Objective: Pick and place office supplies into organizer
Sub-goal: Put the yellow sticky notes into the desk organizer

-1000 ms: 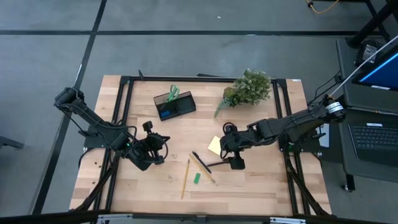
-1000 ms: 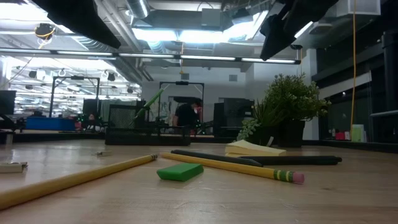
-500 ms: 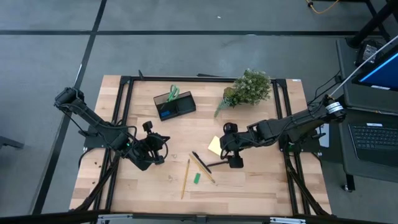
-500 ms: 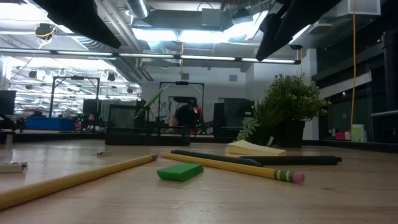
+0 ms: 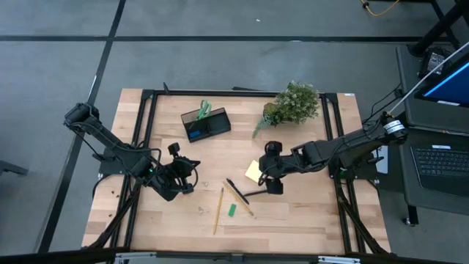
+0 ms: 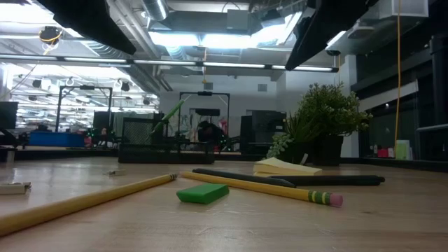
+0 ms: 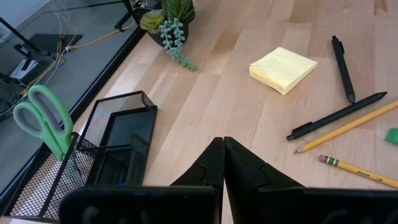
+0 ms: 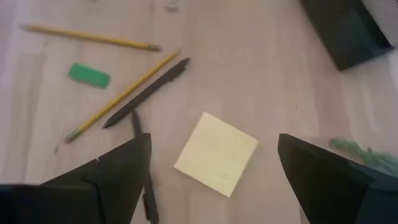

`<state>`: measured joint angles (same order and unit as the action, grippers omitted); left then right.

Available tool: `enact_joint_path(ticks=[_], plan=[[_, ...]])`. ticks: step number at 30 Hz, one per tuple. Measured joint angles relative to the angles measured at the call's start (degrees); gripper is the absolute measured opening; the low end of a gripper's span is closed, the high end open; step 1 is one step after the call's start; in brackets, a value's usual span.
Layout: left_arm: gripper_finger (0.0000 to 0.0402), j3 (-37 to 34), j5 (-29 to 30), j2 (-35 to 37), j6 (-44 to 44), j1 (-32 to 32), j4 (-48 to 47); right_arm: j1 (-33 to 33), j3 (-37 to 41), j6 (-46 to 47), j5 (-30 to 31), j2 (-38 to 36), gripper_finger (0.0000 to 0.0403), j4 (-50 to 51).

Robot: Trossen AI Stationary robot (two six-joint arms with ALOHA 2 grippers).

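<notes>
we are hovering the right tool (image 5: 270, 167), jaws wide and empty, over the sticky-note pad (image 5: 253, 171); next we need to descend and grip it. left tool (image 5: 178, 178) closed.

The table (image 5: 308, 220) is pale wood with a matt, lightly grained top. Past the left gripper's (image 7: 222, 163) closed, matt black plastic-looking fingers stands the organizer (image 7: 99, 155) — fine black wire mesh, see-through. The scissors (image 7: 43, 118) in it have smooth green and grey plastic handles. Between the right gripper's (image 8: 211, 163) spread dull dark fingers lies the sticky-note pad (image 8: 216, 153) — soft matt yellow paper. The pencils (image 7: 348, 126) look painted yellow, the pens (image 7: 339, 114) satin black
</notes>
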<state>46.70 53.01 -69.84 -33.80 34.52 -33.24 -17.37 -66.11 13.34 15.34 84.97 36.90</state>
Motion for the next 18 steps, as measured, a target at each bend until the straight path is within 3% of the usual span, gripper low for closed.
enact_joint_path(ticks=[18], plan=[[0.0002,0.0,-0.1,0.0,0.0,0.0,0.0,0.0,0.0,4.6,-0.4,2.4,0.0349,3.3]])
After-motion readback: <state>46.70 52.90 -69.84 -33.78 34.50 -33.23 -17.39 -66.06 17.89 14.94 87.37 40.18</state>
